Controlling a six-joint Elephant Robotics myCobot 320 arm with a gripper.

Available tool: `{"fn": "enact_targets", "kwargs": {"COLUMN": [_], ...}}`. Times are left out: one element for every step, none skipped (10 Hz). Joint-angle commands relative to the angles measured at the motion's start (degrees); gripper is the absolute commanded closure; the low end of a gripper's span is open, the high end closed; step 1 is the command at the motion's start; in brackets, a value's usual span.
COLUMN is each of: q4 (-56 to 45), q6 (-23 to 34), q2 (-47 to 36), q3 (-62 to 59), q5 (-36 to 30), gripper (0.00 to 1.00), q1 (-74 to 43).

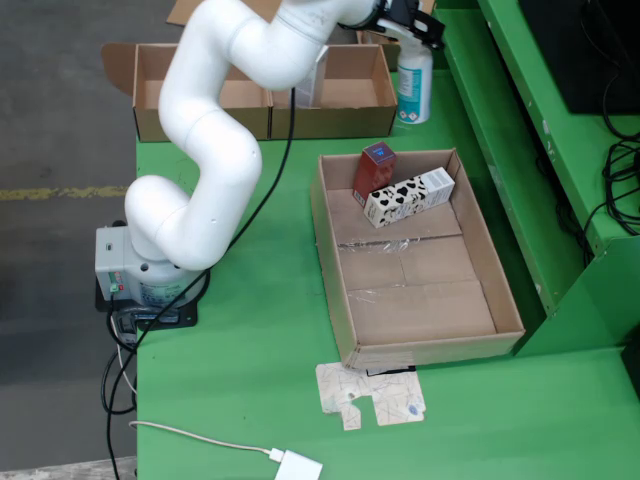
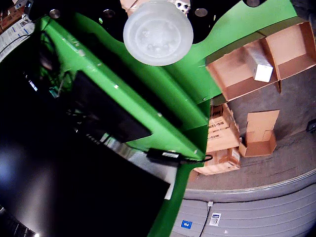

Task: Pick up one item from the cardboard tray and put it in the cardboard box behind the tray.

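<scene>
In the fixed view my gripper is at the top, shut on the top of a white bottle with a teal label, which hangs just right of the cardboard box behind the tray. The wrist view shows the bottle's round base between the black fingers, with the box off to the right. A white item lies in the box. The cardboard tray holds a red box and a cow-patterned carton at its far end.
A raised green shelf with a black monitor runs along the right. A flattened carton piece and a white adapter lie near the table's front. The arm's base stands at the left edge.
</scene>
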State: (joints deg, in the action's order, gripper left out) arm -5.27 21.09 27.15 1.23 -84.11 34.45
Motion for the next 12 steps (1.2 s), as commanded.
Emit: {"fn": "enact_targets", "kwargs": {"q4": [-20.77,-25.92,-31.39,-31.39,-36.08,-36.08,-36.08,-41.44,-45.27,-48.33,-48.33,-43.74], "q6": [-1.99,-2.43,-3.69,-3.69,-5.80,-5.80,-5.80,-8.66,-10.05,-12.08,-12.08,-16.00], "q2": [-6.69,-9.22,-11.08,-11.08,-12.58,-12.58,-12.58,-14.91,-16.23,-17.34,-17.34,-25.11], "q3": [-1.23,-1.23,-1.23,-1.23,-1.23,-1.23,-1.23,-1.23,-1.23,-1.23,-1.23,13.64], "q5": [1.90,1.98,3.12,3.12,4.64,4.64,4.64,6.61,6.99,7.82,7.82,9.47], "gripper": [1.00,1.00,1.00,1.00,1.00,1.00,1.00,1.00,1.00,1.00,1.00,1.00], "q1": [15.87,19.79,26.46,26.46,33.85,33.85,33.85,41.49,44.97,48.50,48.50,55.78]}}
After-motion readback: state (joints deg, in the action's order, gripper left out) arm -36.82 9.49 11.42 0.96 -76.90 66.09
